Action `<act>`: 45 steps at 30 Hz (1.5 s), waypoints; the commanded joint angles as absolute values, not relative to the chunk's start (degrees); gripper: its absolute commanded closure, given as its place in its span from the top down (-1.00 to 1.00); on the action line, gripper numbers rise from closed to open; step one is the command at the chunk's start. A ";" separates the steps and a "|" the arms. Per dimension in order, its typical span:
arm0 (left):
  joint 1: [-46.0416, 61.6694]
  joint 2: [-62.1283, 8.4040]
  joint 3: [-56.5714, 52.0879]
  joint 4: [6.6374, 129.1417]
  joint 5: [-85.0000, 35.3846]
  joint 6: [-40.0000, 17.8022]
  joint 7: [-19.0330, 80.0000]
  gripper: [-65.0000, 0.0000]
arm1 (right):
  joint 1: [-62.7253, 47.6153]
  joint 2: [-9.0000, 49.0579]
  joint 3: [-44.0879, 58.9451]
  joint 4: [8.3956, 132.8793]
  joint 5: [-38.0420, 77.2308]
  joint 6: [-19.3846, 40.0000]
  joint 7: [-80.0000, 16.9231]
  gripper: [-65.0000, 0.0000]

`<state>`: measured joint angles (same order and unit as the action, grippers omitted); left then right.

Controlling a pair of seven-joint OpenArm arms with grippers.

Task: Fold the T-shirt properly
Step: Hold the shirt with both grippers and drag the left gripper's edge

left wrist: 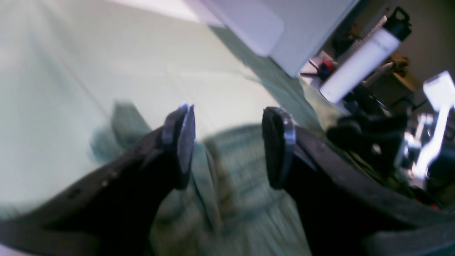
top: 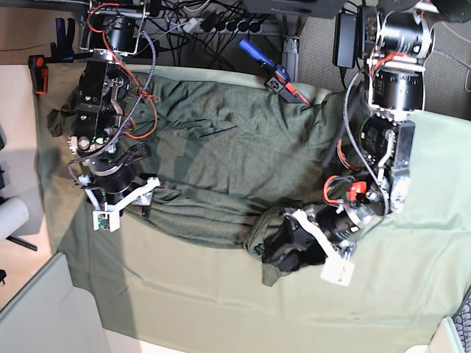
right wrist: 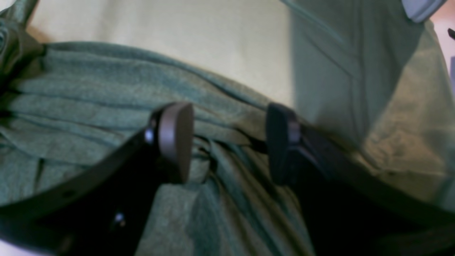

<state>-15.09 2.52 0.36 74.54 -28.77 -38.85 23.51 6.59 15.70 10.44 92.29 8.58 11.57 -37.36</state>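
The dark olive T-shirt (top: 221, 162) lies spread and wrinkled over the pale green table cloth (top: 221, 309), with a bunched corner at its lower right. My left gripper (top: 285, 251) hangs over that bunched corner. In the left wrist view the left gripper (left wrist: 227, 142) is open, and blurred shirt fabric (left wrist: 245, 170) lies below the gap. My right gripper (top: 138, 197) is at the shirt's lower left edge. In the right wrist view the right gripper (right wrist: 227, 142) is open just above pleated shirt folds (right wrist: 89, 89).
Cables and a blue clamp (top: 257, 55) lie along the table's far edge, and a red clamp (top: 42, 73) is at the far left. A white roll (top: 11, 217) and a grey panel (top: 37, 316) stand left of the table. A white cylinder (left wrist: 359, 67) shows in the left wrist view.
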 commanded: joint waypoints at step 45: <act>-34.68 4.08 13.58 35.81 -1.45 -15.86 3.64 -1.00 | 5.82 16.03 10.81 93.17 9.28 11.31 -39.24 0.01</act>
